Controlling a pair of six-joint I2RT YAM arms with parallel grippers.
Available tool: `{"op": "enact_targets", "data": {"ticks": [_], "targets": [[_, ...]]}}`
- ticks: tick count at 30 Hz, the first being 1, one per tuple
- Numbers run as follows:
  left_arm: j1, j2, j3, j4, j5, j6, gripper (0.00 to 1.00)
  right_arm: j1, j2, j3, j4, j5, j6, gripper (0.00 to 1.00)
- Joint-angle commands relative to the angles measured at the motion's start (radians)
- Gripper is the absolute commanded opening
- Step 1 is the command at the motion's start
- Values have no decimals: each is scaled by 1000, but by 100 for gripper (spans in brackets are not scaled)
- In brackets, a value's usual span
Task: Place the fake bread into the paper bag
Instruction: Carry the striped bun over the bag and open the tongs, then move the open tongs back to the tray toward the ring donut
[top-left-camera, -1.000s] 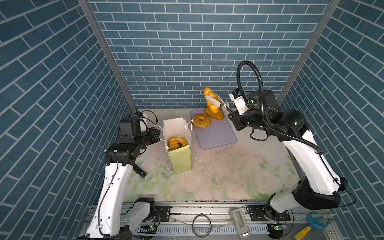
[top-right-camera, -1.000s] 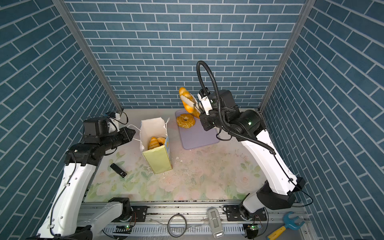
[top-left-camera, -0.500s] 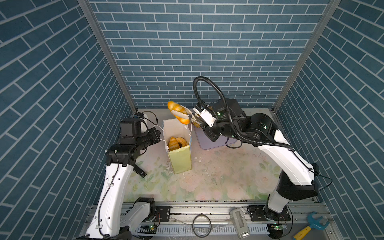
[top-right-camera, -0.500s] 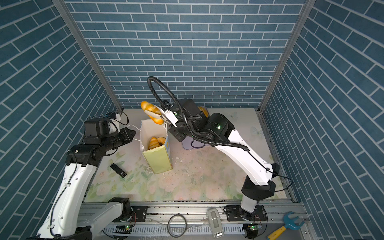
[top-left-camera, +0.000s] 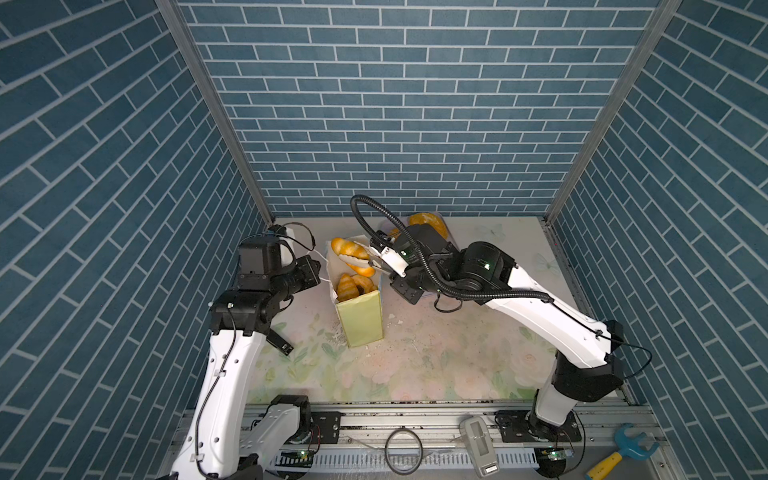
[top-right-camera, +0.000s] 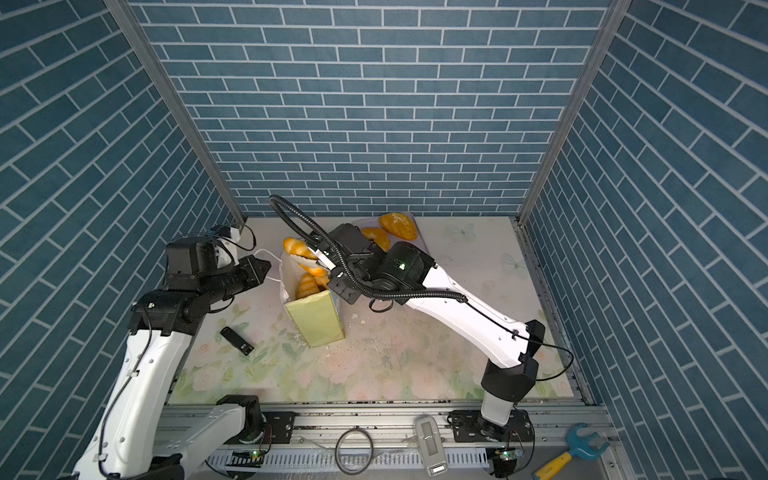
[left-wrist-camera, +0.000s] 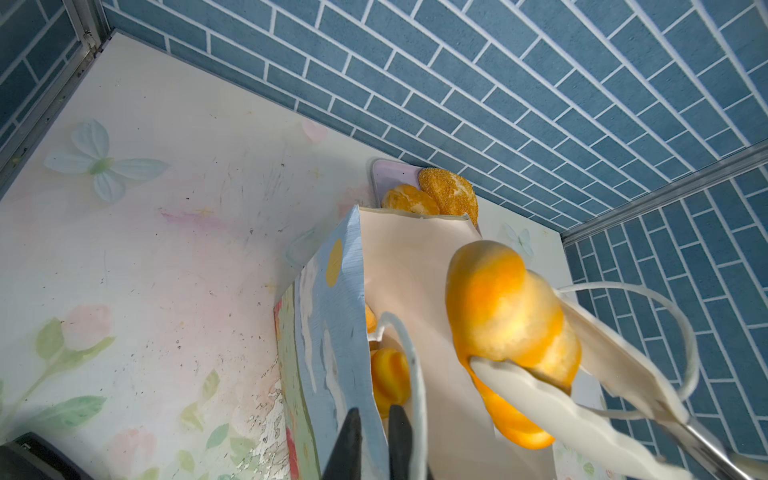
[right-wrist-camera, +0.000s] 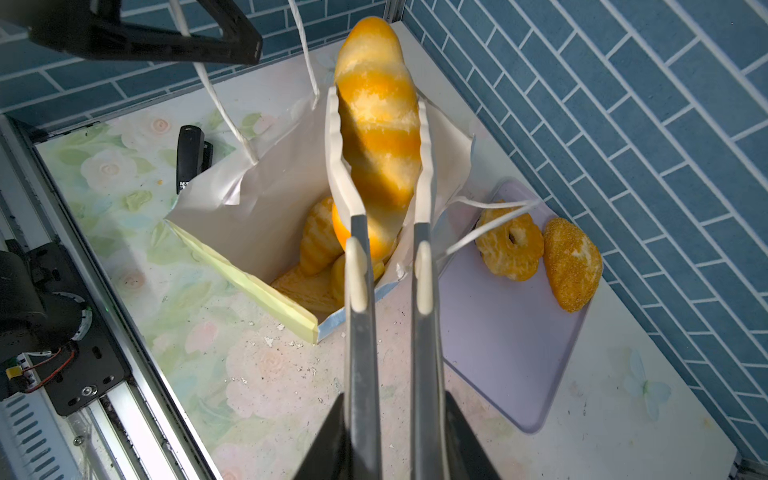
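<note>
The paper bag (top-left-camera: 359, 320) (top-right-camera: 318, 318) stands open left of centre, with several pieces of fake bread (right-wrist-camera: 318, 241) inside. My left gripper (left-wrist-camera: 376, 411) (top-left-camera: 318, 270) is shut on the bag's white handle. My right gripper (right-wrist-camera: 395, 415) (top-left-camera: 395, 266) is shut on a pair of white-tipped tongs (right-wrist-camera: 357, 332). The tongs clasp a striped oval loaf (right-wrist-camera: 378, 124) (top-left-camera: 349, 249) (left-wrist-camera: 498, 303), tilted over the bag's mouth. A ring bun (right-wrist-camera: 509, 241) and a sugared oval bun (right-wrist-camera: 571, 266) lie on the lavender tray (right-wrist-camera: 511, 332).
A small black object (top-right-camera: 237, 340) (right-wrist-camera: 189, 158) lies on the floral table left of the bag. Brick walls close in the back and both sides. On the front rail sit a grey device (top-left-camera: 480, 446) and a blue and yellow wrench (top-left-camera: 623, 449).
My right arm swung left from the tray, carrying the loaf in the tongs over the bag and lowering it to the mouth. The left gripper kept its hold.
</note>
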Motion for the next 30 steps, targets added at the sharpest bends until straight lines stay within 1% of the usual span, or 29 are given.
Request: {"op": "enact_targets", "data": {"ticks": [1, 8, 15, 18, 20, 22, 25, 27, 30], "targets": [[-7, -11, -8, -9, -2, 10, 15, 11, -37, 0, 47, 34, 39, 36], [-7, -11, -13, 3, 0, 1, 16, 17, -45, 16, 48, 70, 6, 47], [-7, 1, -2, 1, 2, 4, 16, 16, -52, 86, 47, 75, -20, 47], [-7, -1, -6, 1, 1, 5, 16, 12, -66, 135, 53, 107, -52, 47], [-7, -3, -8, 4, 4, 1, 16, 2, -62, 197, 30, 141, -69, 47], [-7, -5, -10, 8, 3, -3, 16, -30, -50, 275, -13, 144, -68, 47], [-8, -9, -4, 8, 2, -3, 16, -102, -51, 311, -49, 152, -49, 47], [-8, -9, -3, 5, -1, -3, 16, -162, -68, 286, -48, 150, -29, 47], [-8, -9, 0, 6, -2, -2, 16, -272, -113, 188, -5, 128, -1, 47]]}}
